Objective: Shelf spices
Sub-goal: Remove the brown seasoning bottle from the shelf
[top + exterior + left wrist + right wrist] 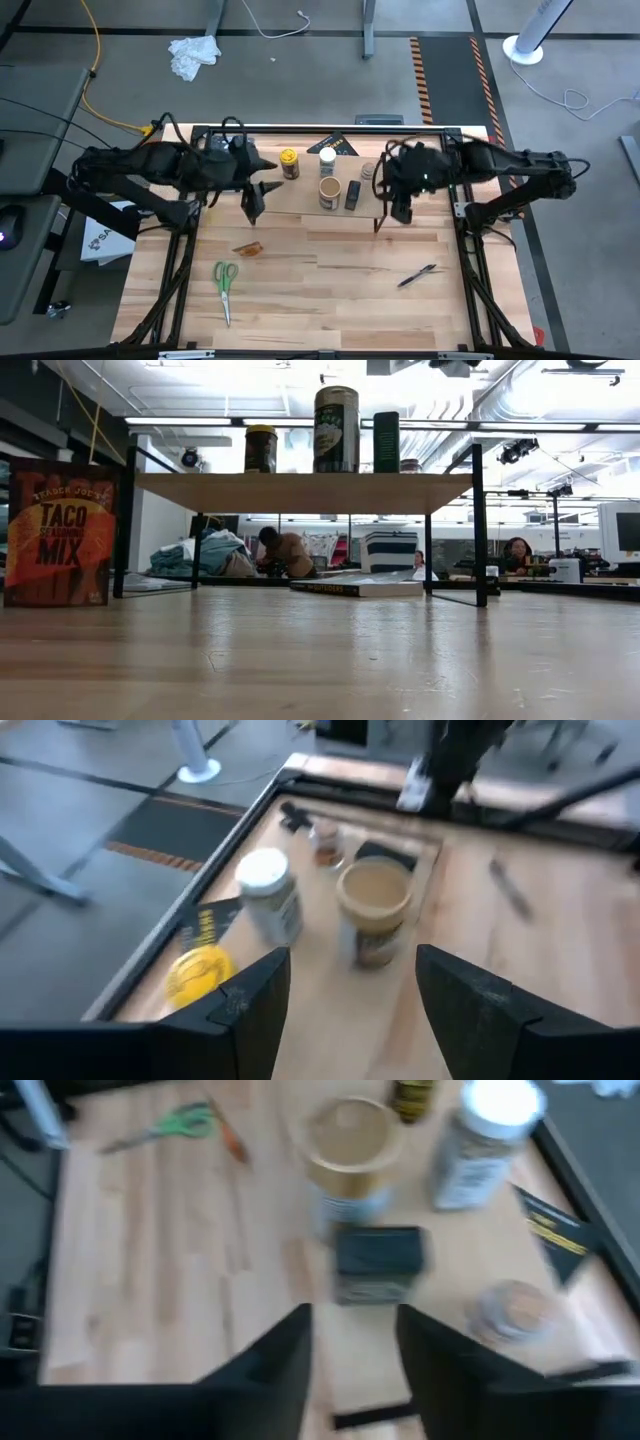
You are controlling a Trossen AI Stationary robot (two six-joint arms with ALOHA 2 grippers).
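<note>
We hold our left hand (pixel 254 203) and right hand (pixel 400 210) released, empty, at the shelf (pixel 300 200) ends; the taco seasoning packet (pixel 250 248) lies on the table (pixel 330 290).

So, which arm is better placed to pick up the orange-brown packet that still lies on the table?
Left, probably. The packet lies off the shelf, just ahead of the open left gripper. The right gripper hangs beyond the shelf's other end.
</note>
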